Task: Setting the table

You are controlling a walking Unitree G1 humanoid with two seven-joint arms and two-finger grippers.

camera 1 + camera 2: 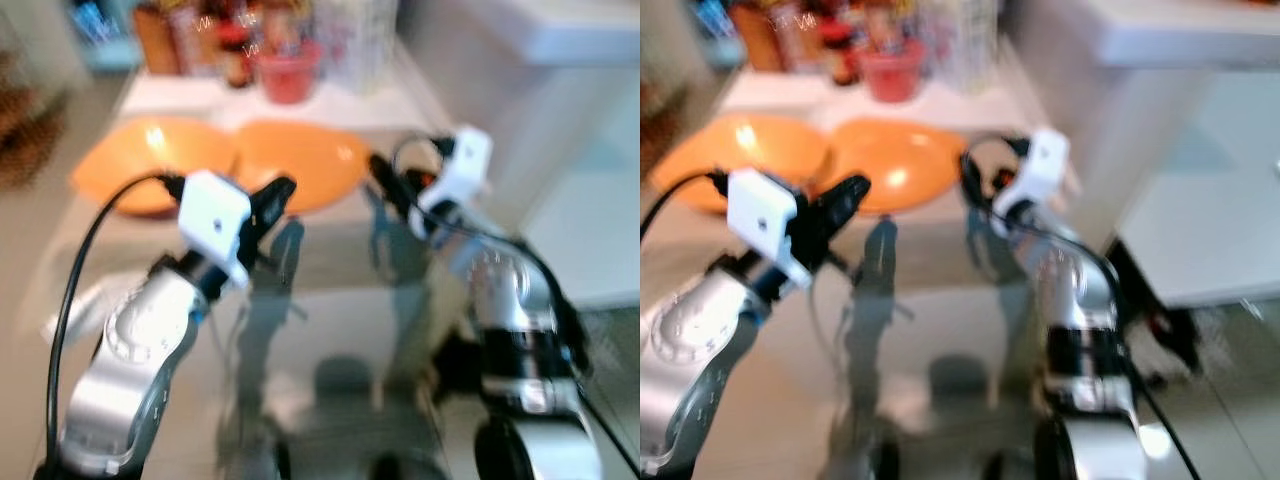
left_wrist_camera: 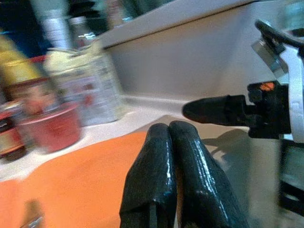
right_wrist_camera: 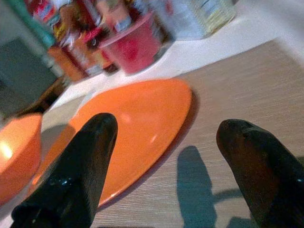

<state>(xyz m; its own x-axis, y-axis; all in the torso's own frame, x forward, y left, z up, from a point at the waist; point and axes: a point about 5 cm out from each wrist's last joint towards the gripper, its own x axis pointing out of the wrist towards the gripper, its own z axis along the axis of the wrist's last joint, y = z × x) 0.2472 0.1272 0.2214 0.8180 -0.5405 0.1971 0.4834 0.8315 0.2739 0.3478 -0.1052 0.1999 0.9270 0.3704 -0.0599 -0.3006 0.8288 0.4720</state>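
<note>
While the orange plate (image 3: 137,123) lies flat before the red cup (image 3: 135,45), we're approaching: right gripper (image 3: 164,166) wide open, empty, short of its rim; left gripper (image 2: 175,175) closed, empty, beside; next, reach its edge.

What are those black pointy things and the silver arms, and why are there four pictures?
It's a robot setting a table. The two top pictures come from cameras in its head, looking down at its own silver arms. The other two come from cameras on its wrists. The black things are its fingers. The left gripper has its fingers pressed together and holds nothing. The right gripper is spread open, also holding nothing. On the table lie an orange plate and an orange bowl. Behind them stand a red cup and some blurry jars.
</note>
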